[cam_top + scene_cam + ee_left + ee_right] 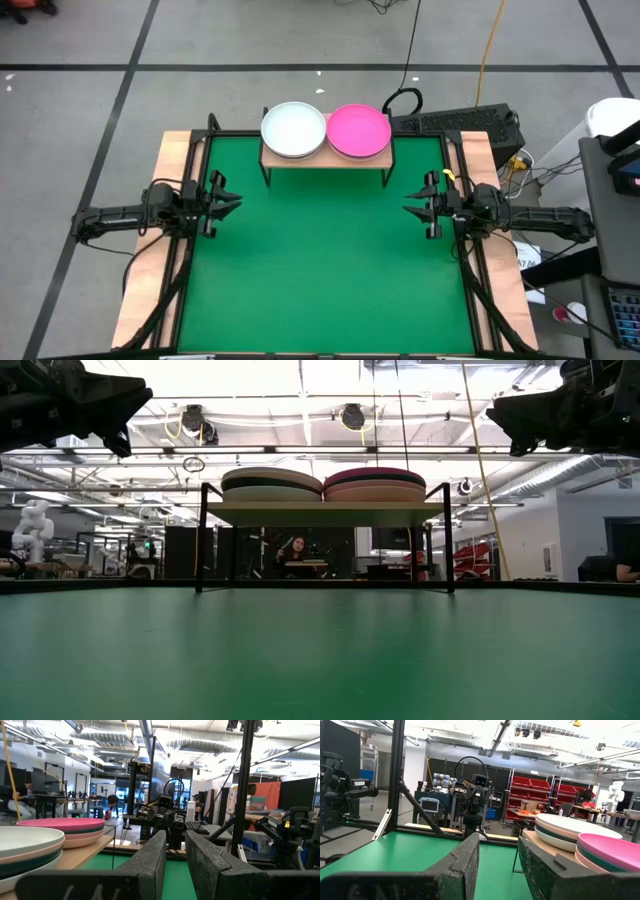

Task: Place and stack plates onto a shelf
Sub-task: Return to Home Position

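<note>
Plates (293,129) are lying stacked on the far shelf (325,160) — left gripper (232,203) and right gripper (412,208) are hanging equally near it, spread and empty.

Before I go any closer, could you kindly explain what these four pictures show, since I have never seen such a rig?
This is a robot with two dark arms at a table. One camera looks straight down, one sits at table height, and one rides on each wrist, looking forward. At the far edge of the large green mat stands a small light-wood shelf on thin black legs. It carries two stacks of round plastic plates side by side: one topped by a white plate, the other by a magenta plate. The left end effector and right end effector hang open at the mat's sides, holding nothing.
</note>
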